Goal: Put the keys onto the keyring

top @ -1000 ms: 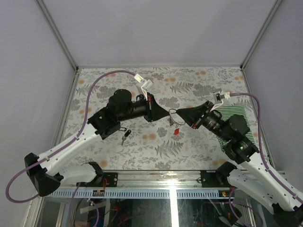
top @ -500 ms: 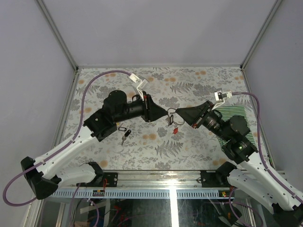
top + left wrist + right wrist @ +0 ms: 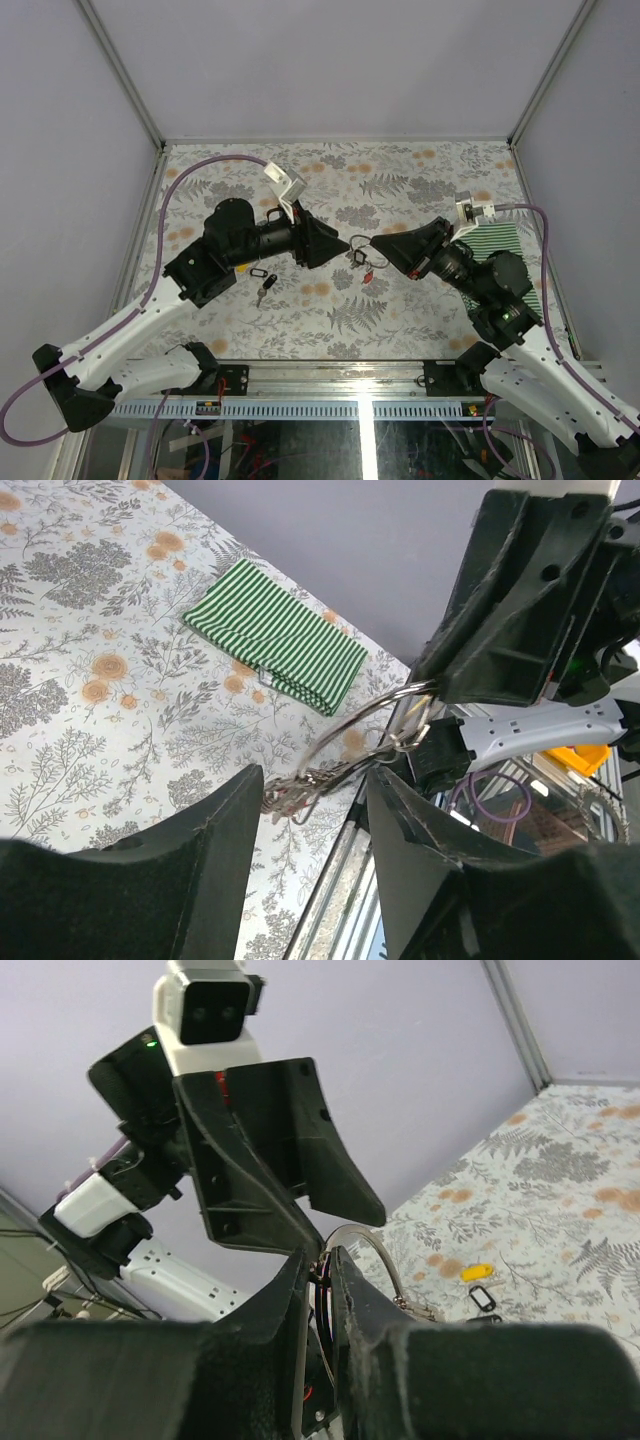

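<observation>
The keyring (image 3: 360,250), a thin silver wire ring, hangs between the two grippers above the table. My right gripper (image 3: 377,243) is shut on it; in the right wrist view the fingers (image 3: 300,1290) pinch the ring's wire (image 3: 378,1255). A red-tagged key (image 3: 370,274) dangles from the ring. My left gripper (image 3: 346,243) is open, its jaws on either side of the ring's small loops (image 3: 300,790) without closing on them. A black-tagged key (image 3: 262,289) lies on the table under the left arm. A yellow tag (image 3: 478,1272) lies beside a black one (image 3: 483,1298).
A green striped cloth (image 3: 508,247) lies at the table's right edge, also in the left wrist view (image 3: 280,635). A black tag (image 3: 258,273) lies by the black-tagged key. Grey walls surround the flower-patterned table (image 3: 420,180).
The left arm has swung to the left and its gripper has drawn slightly back from the ring. The right gripper has kept its hold, and the ring with the red tag shifted a little.
</observation>
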Robot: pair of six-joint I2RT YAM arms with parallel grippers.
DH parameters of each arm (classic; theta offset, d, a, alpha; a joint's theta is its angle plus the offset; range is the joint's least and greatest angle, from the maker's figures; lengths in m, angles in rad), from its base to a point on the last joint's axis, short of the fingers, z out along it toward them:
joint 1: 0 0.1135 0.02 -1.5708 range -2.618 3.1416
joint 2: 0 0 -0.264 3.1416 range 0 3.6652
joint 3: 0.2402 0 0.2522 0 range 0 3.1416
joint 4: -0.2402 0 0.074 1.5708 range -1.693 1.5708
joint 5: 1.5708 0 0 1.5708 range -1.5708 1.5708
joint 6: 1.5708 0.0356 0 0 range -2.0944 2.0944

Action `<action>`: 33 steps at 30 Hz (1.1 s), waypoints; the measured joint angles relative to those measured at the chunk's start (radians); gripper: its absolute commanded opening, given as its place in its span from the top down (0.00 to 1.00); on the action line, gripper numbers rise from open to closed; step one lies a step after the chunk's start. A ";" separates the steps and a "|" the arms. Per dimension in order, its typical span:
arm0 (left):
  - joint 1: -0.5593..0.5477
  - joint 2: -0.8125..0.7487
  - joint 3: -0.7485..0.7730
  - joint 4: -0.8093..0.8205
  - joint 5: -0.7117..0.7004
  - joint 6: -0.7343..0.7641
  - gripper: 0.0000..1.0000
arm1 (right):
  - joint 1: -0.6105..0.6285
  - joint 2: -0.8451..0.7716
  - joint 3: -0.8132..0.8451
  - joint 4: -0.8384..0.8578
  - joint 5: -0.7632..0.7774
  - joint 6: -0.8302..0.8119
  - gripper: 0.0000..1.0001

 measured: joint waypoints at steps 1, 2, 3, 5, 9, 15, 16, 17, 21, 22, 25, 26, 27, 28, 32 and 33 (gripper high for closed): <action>0.000 0.000 -0.002 -0.001 0.006 0.012 0.51 | 0.000 -0.002 0.000 0.012 -0.016 -0.003 1.00; 0.000 -0.001 -0.003 -0.002 0.009 0.021 0.50 | 0.000 -0.004 0.000 0.024 -0.033 -0.006 1.00; 0.000 -0.002 -0.004 -0.002 0.014 0.033 0.50 | 0.000 -0.006 0.000 0.034 -0.042 -0.010 1.00; 0.000 -0.006 -0.006 -0.003 0.022 0.054 0.50 | 0.000 -0.008 0.000 0.055 -0.067 -0.013 1.00; 0.000 -0.021 -0.012 0.001 0.047 0.084 0.50 | 0.000 -0.009 0.000 0.083 -0.109 -0.016 1.00; 0.000 -0.033 -0.024 0.026 0.098 0.102 0.50 | 0.000 -0.008 0.000 0.116 -0.144 -0.009 1.00; 0.000 -0.032 -0.029 0.039 0.110 0.102 0.50 | 0.000 -0.006 0.000 0.119 -0.144 -0.006 1.00; 0.000 -0.032 -0.032 0.048 0.120 0.102 0.50 | 0.000 -0.005 0.000 0.123 -0.144 -0.002 1.00; 0.000 -0.026 -0.054 0.105 0.164 0.098 0.56 | 0.000 0.005 0.000 0.140 -0.145 0.018 1.00; 0.000 -0.023 -0.058 0.114 0.171 0.096 0.57 | 0.000 0.008 0.000 0.145 -0.147 0.023 1.00; 0.000 -0.013 -0.064 0.141 0.188 0.089 0.62 | 0.000 0.018 0.000 0.159 -0.153 0.040 1.00; 0.000 -0.009 -0.064 0.149 0.192 0.086 0.64 | 0.000 0.020 0.000 0.163 -0.155 0.045 1.00; 0.000 -0.006 -0.064 0.157 0.196 0.083 0.67 | 0.000 0.025 -0.001 0.168 -0.159 0.052 1.00; 0.000 -0.001 -0.064 0.166 0.202 0.078 0.72 | 0.000 0.027 -0.002 0.172 -0.161 0.059 1.00; -0.001 0.016 -0.064 0.201 0.226 0.063 0.87 | 0.000 0.035 -0.008 0.189 -0.162 0.083 1.00; -0.001 0.018 -0.064 0.207 0.233 0.062 0.88 | 0.000 0.037 -0.008 0.196 -0.161 0.088 1.00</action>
